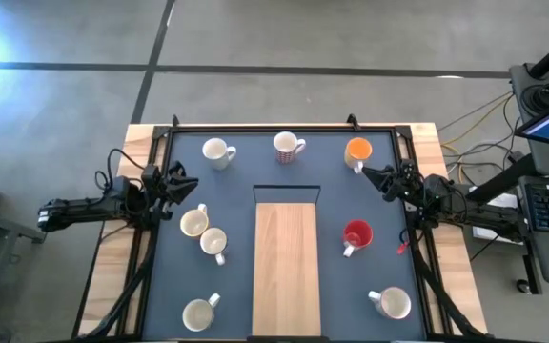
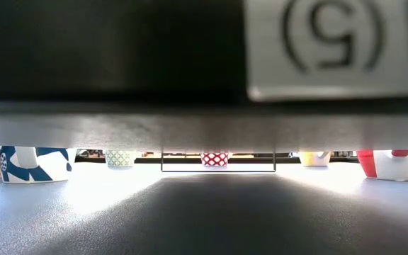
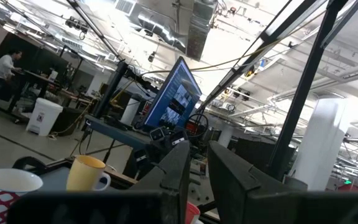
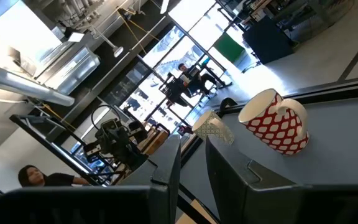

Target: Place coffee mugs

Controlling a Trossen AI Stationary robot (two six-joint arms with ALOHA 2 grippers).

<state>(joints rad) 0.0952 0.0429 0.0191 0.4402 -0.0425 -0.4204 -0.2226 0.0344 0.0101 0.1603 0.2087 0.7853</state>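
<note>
A mirrored "5" in brackets is seen on a white label [image 2: 338, 46] in the low view. Eight coffee mugs [image 1: 357, 151] are spread around the dark table [image 1: 246, 181], and a bare wooden board [image 1: 287, 269] lies in the middle. The left gripper [image 1: 181, 183] and right gripper [image 1: 370, 175] are held at the side edges, fingers [image 3: 232, 177] a narrow gap apart, holding nothing.

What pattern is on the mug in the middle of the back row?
Red-and-white lattice on the patterned ceramic mug, clearest in the right wrist view.
</note>
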